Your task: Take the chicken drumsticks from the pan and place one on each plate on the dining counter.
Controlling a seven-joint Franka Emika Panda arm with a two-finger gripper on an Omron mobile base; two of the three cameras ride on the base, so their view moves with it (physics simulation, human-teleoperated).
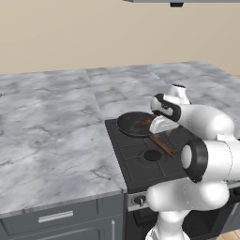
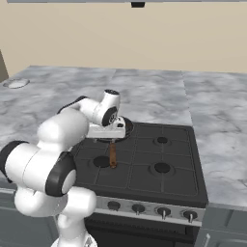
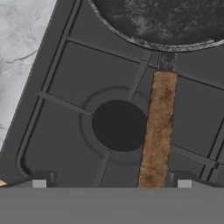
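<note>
The gripper [image 3: 111,183] is wide open with nothing in it, fingers [image 3: 39,183] spread apart, hovering over the near-left part of the stove [image 2: 173,154]. Going left to right from the hand view: marbled counter [image 3: 17,52], then a round burner [image 3: 119,125], then the pan's wooden handle [image 3: 157,131] running toward the fingers. The pan [image 1: 133,124] sits on the back-left burner, something orange-brown in it by the rim, probably a drumstick [image 1: 144,123], hard to tell.
</note>
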